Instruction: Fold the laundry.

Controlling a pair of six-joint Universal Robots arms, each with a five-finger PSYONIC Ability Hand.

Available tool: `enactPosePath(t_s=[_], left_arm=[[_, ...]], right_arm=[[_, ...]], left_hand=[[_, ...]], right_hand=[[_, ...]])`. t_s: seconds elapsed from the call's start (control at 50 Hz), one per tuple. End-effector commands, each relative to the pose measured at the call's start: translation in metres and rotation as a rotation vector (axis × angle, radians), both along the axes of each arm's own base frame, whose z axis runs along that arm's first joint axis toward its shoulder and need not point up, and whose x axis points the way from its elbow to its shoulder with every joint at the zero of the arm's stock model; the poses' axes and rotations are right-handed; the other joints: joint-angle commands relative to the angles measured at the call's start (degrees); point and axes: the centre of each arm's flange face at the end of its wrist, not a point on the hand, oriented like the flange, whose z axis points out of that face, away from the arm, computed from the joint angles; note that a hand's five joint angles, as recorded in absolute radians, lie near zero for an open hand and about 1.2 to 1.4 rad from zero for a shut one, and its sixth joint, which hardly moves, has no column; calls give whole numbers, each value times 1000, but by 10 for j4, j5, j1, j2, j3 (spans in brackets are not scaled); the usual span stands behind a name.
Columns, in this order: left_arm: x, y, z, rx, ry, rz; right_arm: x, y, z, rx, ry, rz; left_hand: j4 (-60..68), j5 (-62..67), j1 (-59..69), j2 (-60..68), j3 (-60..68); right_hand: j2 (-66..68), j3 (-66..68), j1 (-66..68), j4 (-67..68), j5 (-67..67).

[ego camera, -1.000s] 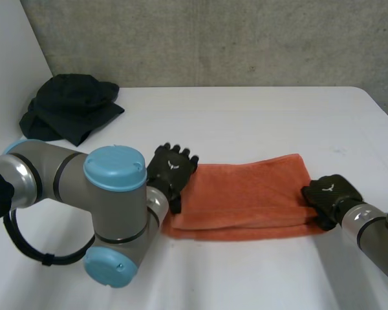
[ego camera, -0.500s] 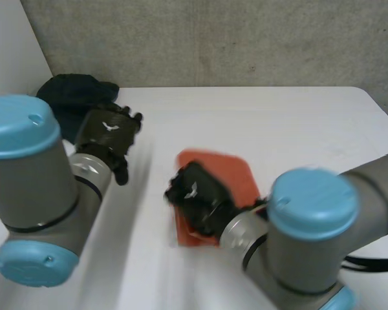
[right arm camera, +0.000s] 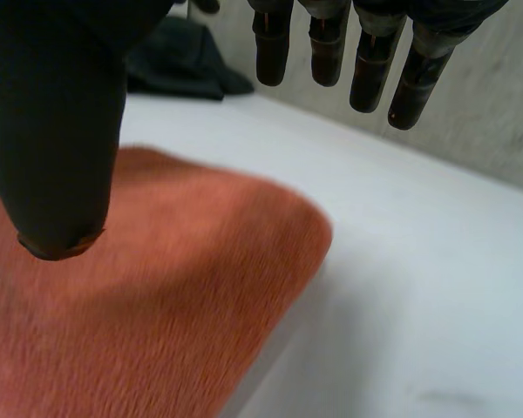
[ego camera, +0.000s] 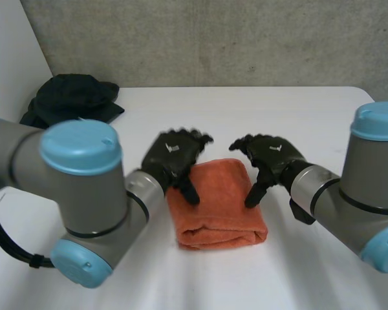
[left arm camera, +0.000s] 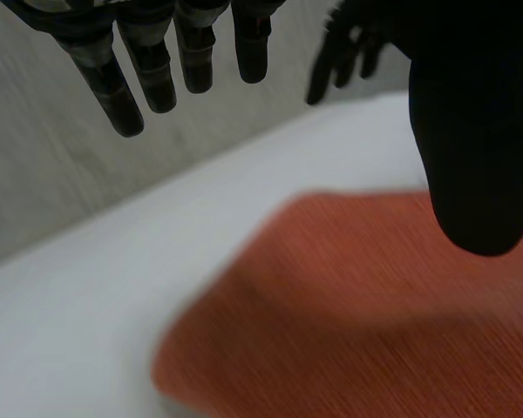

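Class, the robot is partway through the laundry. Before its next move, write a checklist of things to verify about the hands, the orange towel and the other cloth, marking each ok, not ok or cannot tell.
1. Left hand free: ok, open and holding nothing, over the towel's left edge.
2. Right hand free: ok, open and holding nothing, over the towel's right edge.
3. Orange towel folded: ok, it lies as a compact stack.
4. Thumbs clear of the towel: cannot tell.
5. Towel fully on the table: ok.
6. Black cloth folded: not ok, heaped at the far left corner.
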Motion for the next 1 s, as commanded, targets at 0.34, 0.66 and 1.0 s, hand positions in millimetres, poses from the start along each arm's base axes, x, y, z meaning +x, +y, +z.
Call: enactPosePath(t_s=[0.34, 0.66, 1.0], left_arm=[[10, 2, -8, 4, -201, 53], [23, 3, 91, -117, 62, -104], [23, 5, 85, -56, 56, -135]], right_arm=[[-4, -9, -24, -73, 187, 7], [-57, 13, -26, 102, 41, -194], [-31, 24, -69, 216, -51, -69]], left_hand=[[-16, -27, -8, -17, -21], [-9, -19, -1, -9, -13], [-9, -19, -1, -9, -13]], right_hand=[[-25, -21, -16, -34, -35], [-25, -21, -16, -34, -35], [-24, -20, -15, -33, -34]])
